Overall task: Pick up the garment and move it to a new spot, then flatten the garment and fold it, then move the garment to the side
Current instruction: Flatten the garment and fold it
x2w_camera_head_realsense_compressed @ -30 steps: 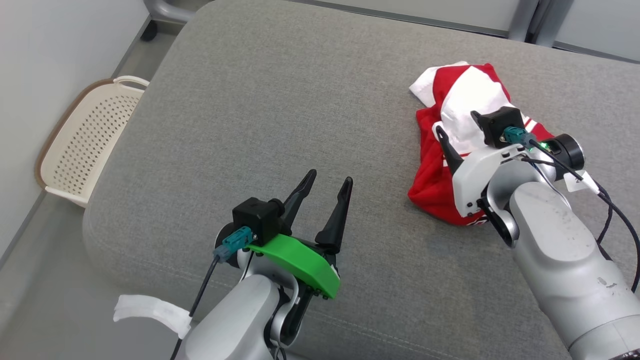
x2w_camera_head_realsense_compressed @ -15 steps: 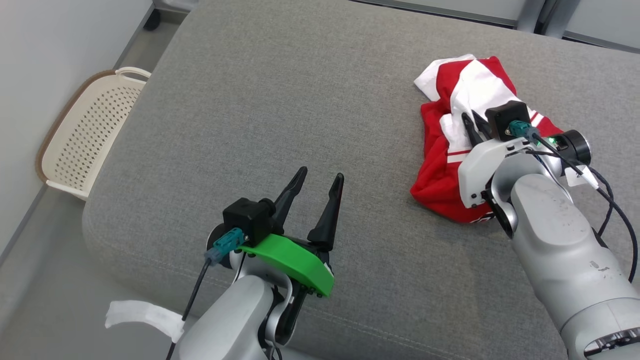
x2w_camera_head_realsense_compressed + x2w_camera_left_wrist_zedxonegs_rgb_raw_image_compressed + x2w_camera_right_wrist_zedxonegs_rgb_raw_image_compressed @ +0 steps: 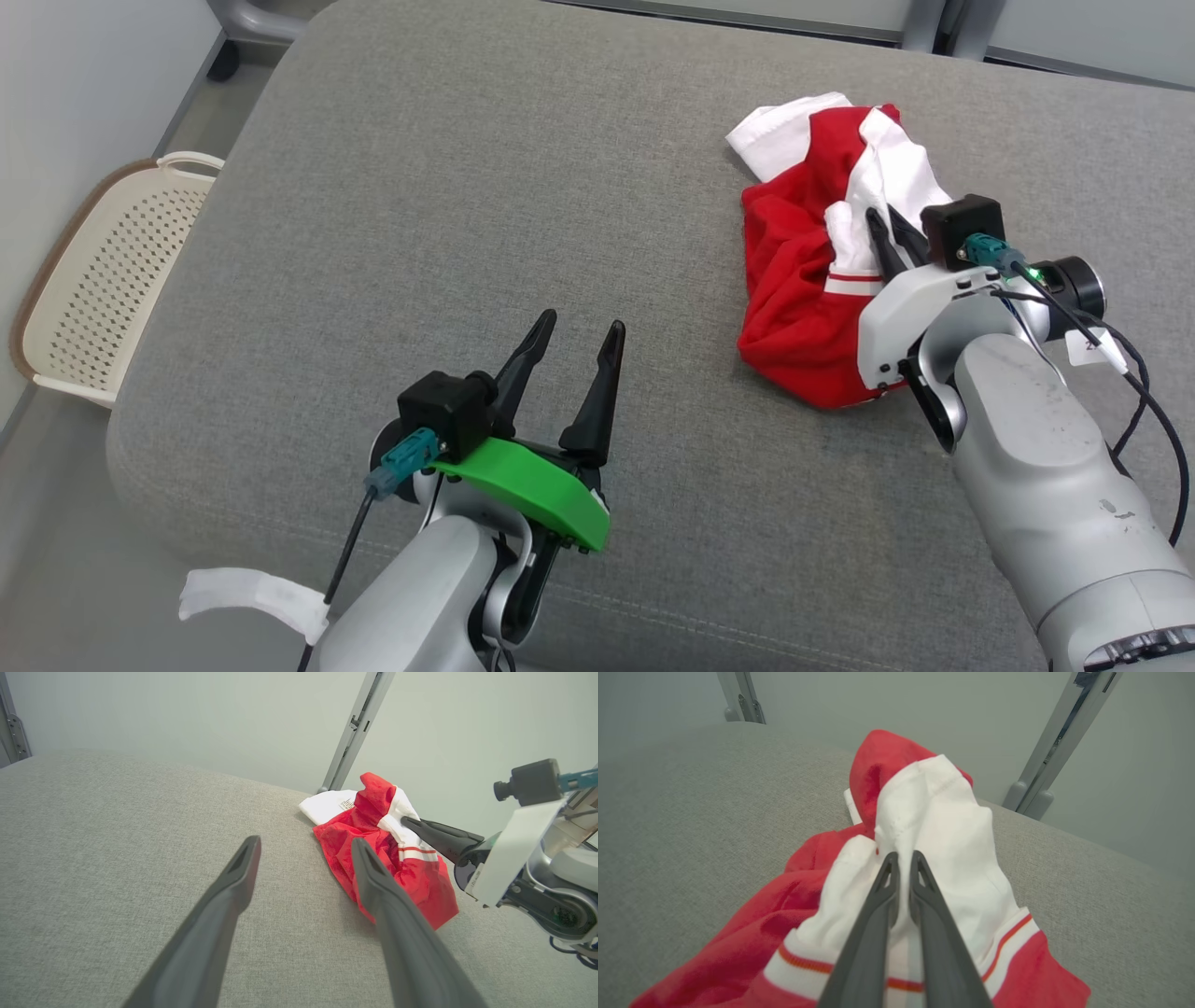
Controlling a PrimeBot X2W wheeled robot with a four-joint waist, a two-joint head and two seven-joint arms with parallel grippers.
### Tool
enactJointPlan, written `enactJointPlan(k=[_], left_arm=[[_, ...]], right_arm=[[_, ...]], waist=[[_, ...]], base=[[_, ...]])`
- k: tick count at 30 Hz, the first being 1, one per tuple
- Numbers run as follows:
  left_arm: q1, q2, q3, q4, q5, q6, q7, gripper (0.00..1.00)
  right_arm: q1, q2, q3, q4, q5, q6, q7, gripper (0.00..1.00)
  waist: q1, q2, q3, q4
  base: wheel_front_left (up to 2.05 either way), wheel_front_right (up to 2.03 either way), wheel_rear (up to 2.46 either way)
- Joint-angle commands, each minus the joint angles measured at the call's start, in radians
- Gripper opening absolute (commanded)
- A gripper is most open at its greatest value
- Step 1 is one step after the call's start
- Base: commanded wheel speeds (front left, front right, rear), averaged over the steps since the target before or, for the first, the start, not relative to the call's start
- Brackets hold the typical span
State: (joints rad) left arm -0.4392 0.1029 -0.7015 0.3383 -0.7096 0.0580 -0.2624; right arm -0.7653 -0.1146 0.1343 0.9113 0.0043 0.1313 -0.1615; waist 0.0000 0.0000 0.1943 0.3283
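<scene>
- The garment, red and white, lay crumpled at the far right of the grey cushion.
- The right tool pinched a white fold near its top.
- The left tool stood spread, well apart from it.
- The step in hand looked like the pick-up. The next move probably called for lifting the cloth clear and carrying it to a new spot without the fold slipping.

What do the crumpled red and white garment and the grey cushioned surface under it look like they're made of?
Red and white garment: soft matte knit cloth, perhaps jersey or fleece; it slumps in loose folds. Grey cushioned surface: matte woven upholstery fabric, probably over padding; flecked weave, rounded edges, stitched seam.
</scene>
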Motion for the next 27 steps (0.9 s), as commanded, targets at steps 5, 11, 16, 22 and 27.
enactJointPlan(k=[5,11,16,22,27], left_arm=[[0.016,0.009,0.002,-0.006,0.0,0.007,0.002,1.0],[0.015,0.015,0.0,-0.011,-0.004,0.009,0.003,1.0],[0.014,0.019,-0.001,-0.014,-0.005,0.012,0.004,1.0],[0.016,0.024,-0.004,-0.017,-0.006,0.015,0.005,1.0],[0.025,0.029,-0.005,-0.02,-0.008,0.021,0.006,1.0]], right_arm=[[0.033,-0.003,-0.033,-0.016,0.013,-0.001,-0.006,0.3],[0.057,0.003,-0.062,-0.043,0.02,-0.001,-0.009,0.36],[0.073,0.004,-0.065,-0.059,0.024,-0.001,0.0,0.11],[0.091,0.003,-0.081,-0.088,0.046,-0.001,-0.01,0.0],[0.128,0.005,-0.122,-0.168,0.087,-0.001,-0.031,0.0]], waist=[[0.0,0.0,0.007,-0.011],[0.0,0.0,0.01,-0.017],[0.0,0.0,0.012,-0.022],[0.0,0.0,0.009,-0.03],[0.0,0.0,-0.001,-0.052]], base=[[0.0,0.0,0.0],[0.0,0.0,0.0],[0.0,0.0,0.0],[0.0,0.0,0.0],[0.0,0.0,0.0]])
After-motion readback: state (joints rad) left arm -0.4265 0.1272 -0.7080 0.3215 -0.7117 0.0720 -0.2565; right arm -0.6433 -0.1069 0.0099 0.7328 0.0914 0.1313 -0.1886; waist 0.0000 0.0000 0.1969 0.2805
